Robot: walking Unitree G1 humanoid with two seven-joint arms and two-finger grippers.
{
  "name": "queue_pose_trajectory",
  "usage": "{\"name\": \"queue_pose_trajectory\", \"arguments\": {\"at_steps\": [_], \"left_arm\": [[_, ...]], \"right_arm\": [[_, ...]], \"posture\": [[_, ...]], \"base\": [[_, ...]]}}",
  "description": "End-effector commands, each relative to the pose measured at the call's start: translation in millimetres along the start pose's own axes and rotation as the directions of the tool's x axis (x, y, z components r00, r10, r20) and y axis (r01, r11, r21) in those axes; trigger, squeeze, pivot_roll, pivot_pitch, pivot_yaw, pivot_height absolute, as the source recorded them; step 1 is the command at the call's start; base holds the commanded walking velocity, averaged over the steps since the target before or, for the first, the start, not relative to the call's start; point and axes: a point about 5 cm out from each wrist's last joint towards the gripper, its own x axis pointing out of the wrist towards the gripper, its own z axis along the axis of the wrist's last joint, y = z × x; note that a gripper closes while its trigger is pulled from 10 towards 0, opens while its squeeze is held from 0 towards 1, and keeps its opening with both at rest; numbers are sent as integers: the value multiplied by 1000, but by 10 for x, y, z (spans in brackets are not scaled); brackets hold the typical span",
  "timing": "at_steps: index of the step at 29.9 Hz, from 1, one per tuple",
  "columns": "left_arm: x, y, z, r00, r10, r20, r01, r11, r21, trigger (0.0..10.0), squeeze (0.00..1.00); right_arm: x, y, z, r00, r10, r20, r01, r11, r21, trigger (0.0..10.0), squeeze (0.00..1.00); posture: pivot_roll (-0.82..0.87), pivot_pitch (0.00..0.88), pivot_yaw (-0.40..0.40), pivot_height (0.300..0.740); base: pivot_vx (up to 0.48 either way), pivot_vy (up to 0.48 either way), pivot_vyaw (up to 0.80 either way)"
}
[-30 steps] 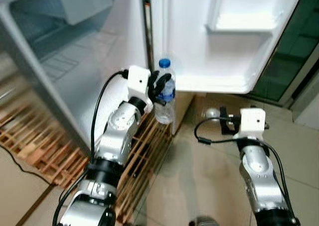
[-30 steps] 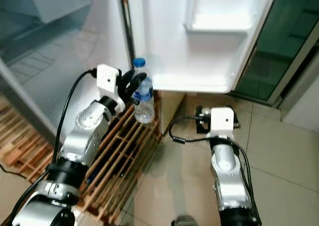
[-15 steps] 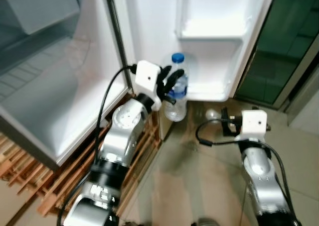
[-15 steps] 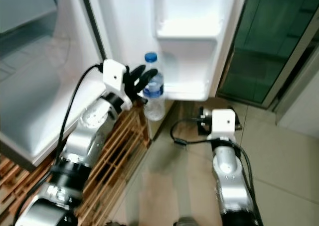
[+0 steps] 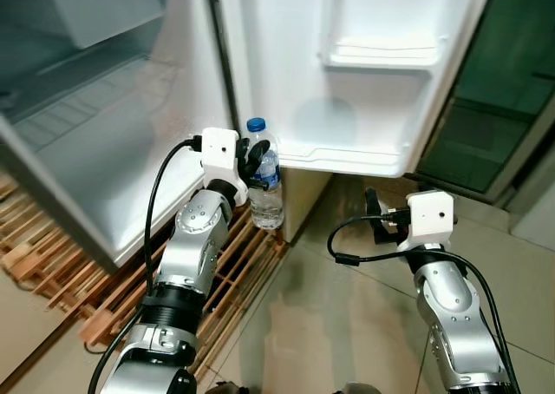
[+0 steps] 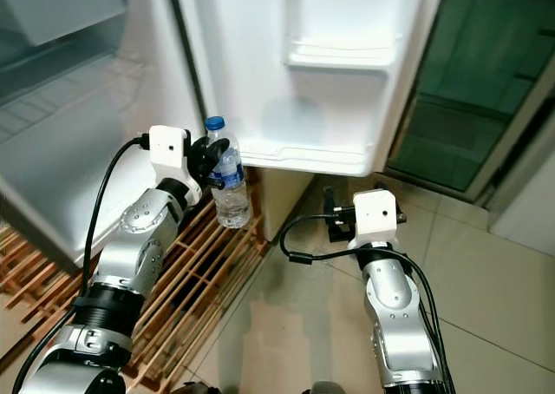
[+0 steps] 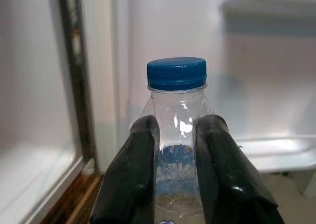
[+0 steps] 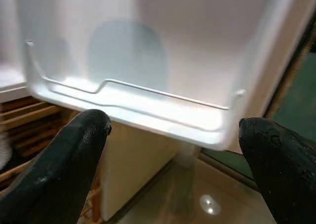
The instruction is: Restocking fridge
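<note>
A clear water bottle (image 5: 264, 188) with a blue cap (image 7: 176, 74) and blue label is held upright by my left gripper (image 5: 255, 161), which is shut on its neck. It hangs just in front of the lower left corner of the open fridge door (image 5: 347, 82), level with the bottom door shelf (image 5: 342, 158). In the left wrist view both black fingers (image 7: 129, 174) clamp the bottle (image 7: 177, 169) below the cap. My right gripper (image 5: 373, 217) stands open low at the right, below the door; its fingers (image 8: 59, 169) frame the bottom door shelf (image 8: 133, 98).
The fridge interior (image 5: 87, 134) lies open at the left with a pale shelf and drawer. Wooden pallet slats (image 5: 78, 281) sit under the fridge. An upper door shelf (image 5: 381, 55) is bare. Dark glass panels (image 5: 494, 108) stand at the right. Beige tile floor (image 5: 347, 325) lies below.
The camera has shifted, so the whole scene moved. My left gripper with the bottle keeps about the same place at the door's corner. The right arm keeps its pose.
</note>
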Motion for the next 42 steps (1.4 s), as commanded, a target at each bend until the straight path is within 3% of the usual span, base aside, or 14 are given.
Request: {"name": "queue_pose_trajectory", "arguments": {"at_steps": [1,12,19,33,42], "left_arm": [[110,-137,257,991,-75,109,69,996,53,10000,0],[168,-258,422,975,-134,177,127,991,53,10000,0],[203,-183,448,982,-45,183,50,999,-21,10000,0],[224,-186,572,973,-23,230,40,997,-72,10000,0],[343,-280,739,954,-50,296,61,998,-29,10000,0]], "right_arm": [[26,17,11,1000,9,-7,-9,1000,7,10000,0],[11,-17,5,1000,-8,-17,8,1000,4,10000,0],[-1,-46,3,1000,-14,-23,13,1000,-1,10000,0],[0,-13,11,1000,1,-23,-1,1000,-2,10000,0],[11,43,18,1000,11,-21,-11,1000,4,10000,0]], "posture": [[-248,0,62,716],[-266,0,72,716],[-276,0,69,716],[-278,0,68,716],[-281,0,74,716]], "base": [[480,0,0],[480,0,0],[403,0,0],[0,0,0],[0,0,0]]}}
